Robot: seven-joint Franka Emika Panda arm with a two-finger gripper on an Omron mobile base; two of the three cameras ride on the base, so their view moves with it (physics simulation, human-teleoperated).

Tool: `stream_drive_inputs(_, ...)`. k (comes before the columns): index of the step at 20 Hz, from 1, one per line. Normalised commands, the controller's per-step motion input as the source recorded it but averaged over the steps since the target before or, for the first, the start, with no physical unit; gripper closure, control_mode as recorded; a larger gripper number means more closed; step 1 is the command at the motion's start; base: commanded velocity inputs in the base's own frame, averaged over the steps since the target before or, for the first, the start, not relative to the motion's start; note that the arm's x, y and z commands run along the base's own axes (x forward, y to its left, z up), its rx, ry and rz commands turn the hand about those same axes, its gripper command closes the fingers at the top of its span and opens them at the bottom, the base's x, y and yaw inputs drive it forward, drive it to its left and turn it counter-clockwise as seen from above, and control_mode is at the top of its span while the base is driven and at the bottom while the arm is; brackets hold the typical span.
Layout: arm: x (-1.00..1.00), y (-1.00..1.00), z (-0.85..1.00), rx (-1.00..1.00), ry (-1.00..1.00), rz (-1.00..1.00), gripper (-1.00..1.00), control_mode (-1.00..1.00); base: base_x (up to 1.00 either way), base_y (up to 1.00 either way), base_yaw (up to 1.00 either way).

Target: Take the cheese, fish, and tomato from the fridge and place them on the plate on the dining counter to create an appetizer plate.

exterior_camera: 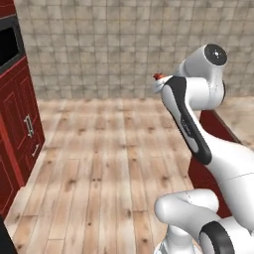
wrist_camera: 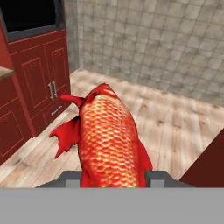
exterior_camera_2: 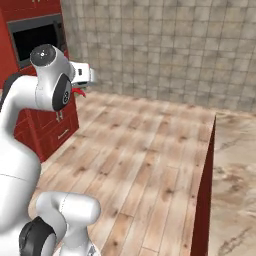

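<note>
The gripper (wrist_camera: pixel 113 177) pinches the fish (wrist_camera: pixel 109 140) (long axis pointing straight ahead); the dining counter (exterior_camera_2: pixel 235 170) lies to its right.

Kitchen: red cabinets (wrist_camera: pixel 39 83), built-in oven (exterior_camera_2: pixel 36 38)

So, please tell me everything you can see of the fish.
The fish is red-orange with glossy scales and darker red fins and tail. It looks whole. The jaws are shut on its near end, one at each side, and it points away from the hand, held in the air above the wooden floor. Nothing else touches it.
</note>
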Motion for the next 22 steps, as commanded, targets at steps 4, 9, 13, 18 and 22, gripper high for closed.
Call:
stream_drive_inputs(4,0.0,0.0,0.0,0.0,0.0,0.0,1.0,1.0,1.0,0.74,-0.45)
stream_drive_inputs(9,0.0,0.0,0.0,0.0,0.0,0.0,1.0,1.0,1.0,0.81,-0.4)
stream_drive_inputs(13,0.0,0.0,0.0,0.0,0.0,0.0,1.0,1.0,1.0,0.68,-0.36)
stream_drive_inputs(18,0.0,0.0,0.0,0.0,0.0,0.0,1.0,1.0,1.0,0.3,-0.3)
stream_drive_inputs(22,0.0,0.0,0.0,0.0,0.0,0.0,1.0,1.0,1.0,0.15,-0.3)
